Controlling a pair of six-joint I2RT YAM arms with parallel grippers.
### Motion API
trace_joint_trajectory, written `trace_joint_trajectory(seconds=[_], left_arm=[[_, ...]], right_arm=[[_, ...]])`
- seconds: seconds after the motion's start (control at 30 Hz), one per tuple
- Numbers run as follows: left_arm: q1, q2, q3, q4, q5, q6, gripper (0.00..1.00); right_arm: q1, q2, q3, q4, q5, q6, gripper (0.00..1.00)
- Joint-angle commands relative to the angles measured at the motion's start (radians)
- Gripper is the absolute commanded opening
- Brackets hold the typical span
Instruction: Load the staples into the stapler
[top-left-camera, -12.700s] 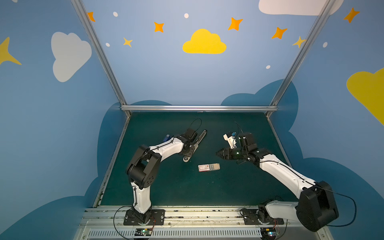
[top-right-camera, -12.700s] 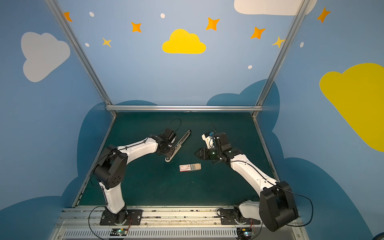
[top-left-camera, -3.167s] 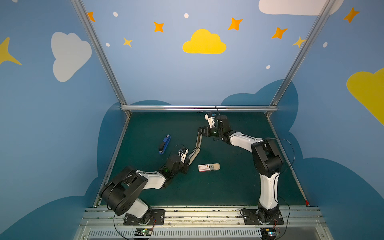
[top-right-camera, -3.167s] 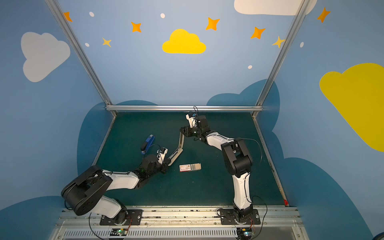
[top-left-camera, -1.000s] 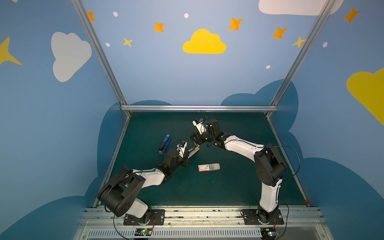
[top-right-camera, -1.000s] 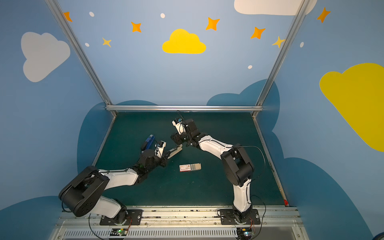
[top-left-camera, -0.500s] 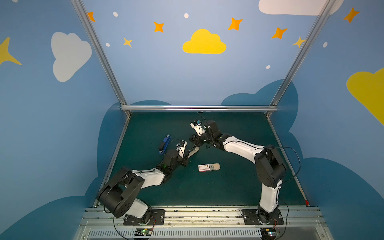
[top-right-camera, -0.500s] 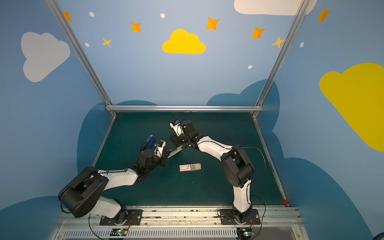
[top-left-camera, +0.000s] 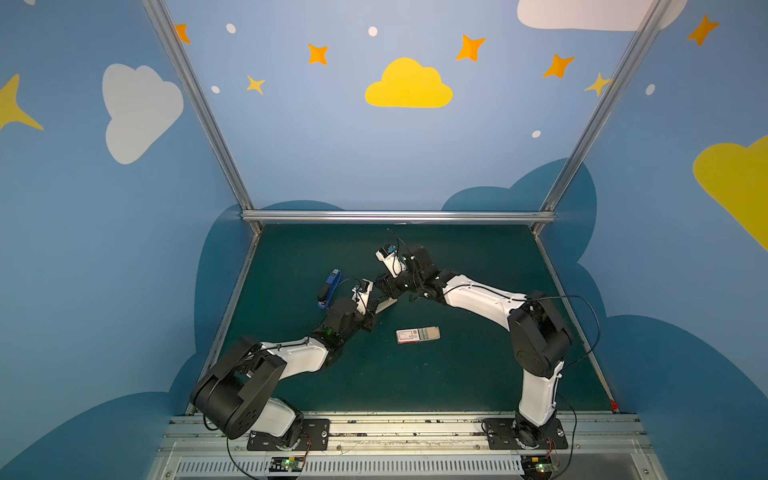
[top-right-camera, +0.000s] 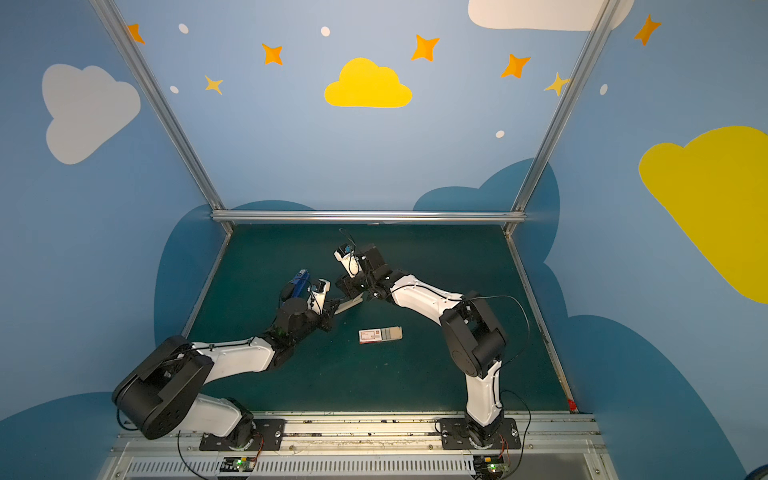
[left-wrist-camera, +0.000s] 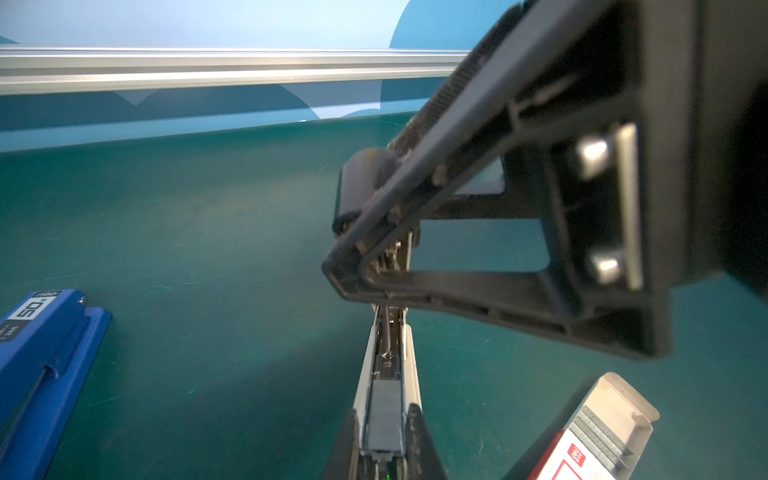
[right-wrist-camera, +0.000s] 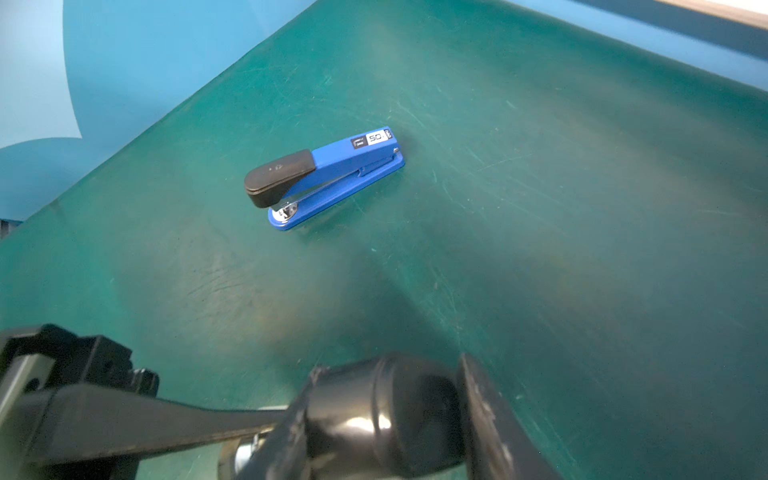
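Stapler loading: strip seated, lid not yet closed.

In both top views the left claw (top-left-camera: 368, 318) is clamping the near end of the open stapler (top-left-camera: 384, 304), and the right claw (top-right-camera: 353, 291) is sitting at its far end. The staple box (top-left-camera: 417, 335) is lying near them on the tabletop (top-left-camera: 457, 374) with its tray slid out, and a blue stapler (top-right-camera: 296, 282) is lying apart. In the left wrist view a grey strip of staples (left-wrist-camera: 384, 395) is lying in the stapler's channel between the narrow-set fingers (left-wrist-camera: 417, 432), with more strips waiting in the box (left-wrist-camera: 598, 436). In the right wrist view the right claw (right-wrist-camera: 390, 415) is flanking the rounded black lid (right-wrist-camera: 395, 407); whether it is pinching or letting go I cannot tell. Judged so: insertion appears done, with closing the lid remaining.
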Motion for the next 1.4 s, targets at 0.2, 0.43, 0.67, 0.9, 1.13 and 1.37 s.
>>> trace_joint_trajectory(seconds=[0.2, 0.43, 0.67, 0.9, 1.13, 1.37], left_arm=[[-0.012, -0.004, 0.01, 0.022, 0.041, 0.009, 0.04], [-0.012, -0.004, 0.01, 0.023, 0.041, 0.011, 0.04], [-0.009, -0.007, 0.005, 0.021, 0.03, 0.01, 0.04], [-0.01, -0.006, -0.004, -0.011, -0.022, 0.02, 0.04], [-0.012, 0.04, 0.003, -0.01, -0.061, 0.023, 0.04], [-0.013, 0.122, 0.058, -0.058, -0.116, 0.029, 0.04]], right_arm=[[0.09, -0.028, 0.0, -0.084, -0.193, 0.123, 0.51], [0.09, -0.031, -0.002, -0.086, -0.175, 0.132, 0.57], [0.083, -0.038, -0.004, -0.097, -0.152, 0.15, 0.59], [0.032, -0.088, -0.074, -0.103, -0.116, 0.177, 0.61], [-0.044, -0.165, -0.174, -0.072, -0.101, 0.201, 0.61], [-0.102, -0.228, -0.253, -0.061, -0.087, 0.217, 0.61]])
